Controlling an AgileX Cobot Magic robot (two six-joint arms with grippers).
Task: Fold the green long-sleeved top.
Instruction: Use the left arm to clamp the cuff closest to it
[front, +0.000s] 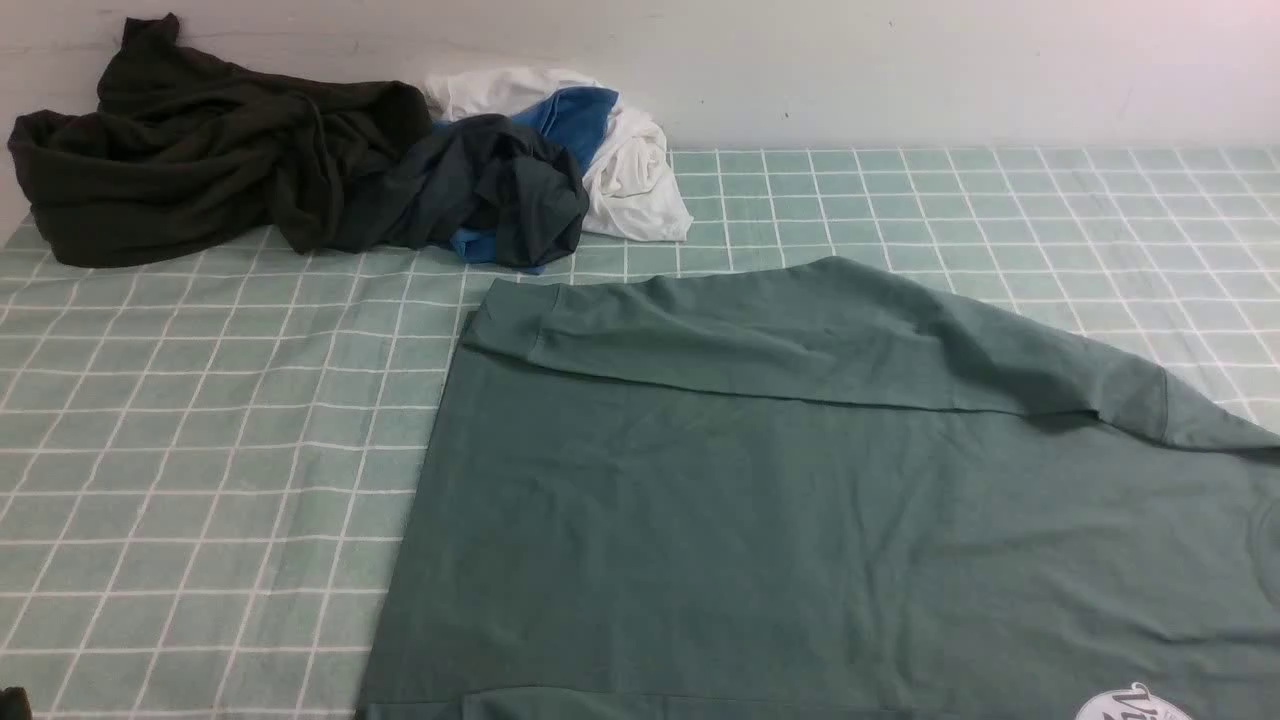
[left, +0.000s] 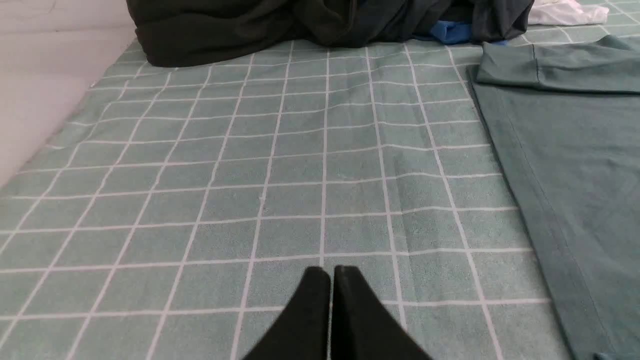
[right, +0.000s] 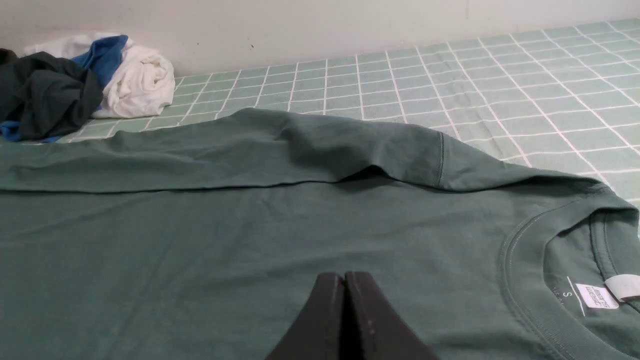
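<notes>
Lying flat, green top (front: 800, 540), sleeve (front: 790, 340) folded over, clothes pile (front: 250, 170) beyond

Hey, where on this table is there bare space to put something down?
Widest free patch: the checked cloth left of the green top, nearer than the clothes pile. A second runs along the wall on the far right, beyond the folded sleeve. The far left corner is crowded.

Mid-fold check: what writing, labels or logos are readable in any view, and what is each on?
"S": printed inside the collar of the green top.
White tag beside it: print too small and blurred to read.
Round white logo on the top: cut off by the frame, perhaps starts "Vi".
</notes>
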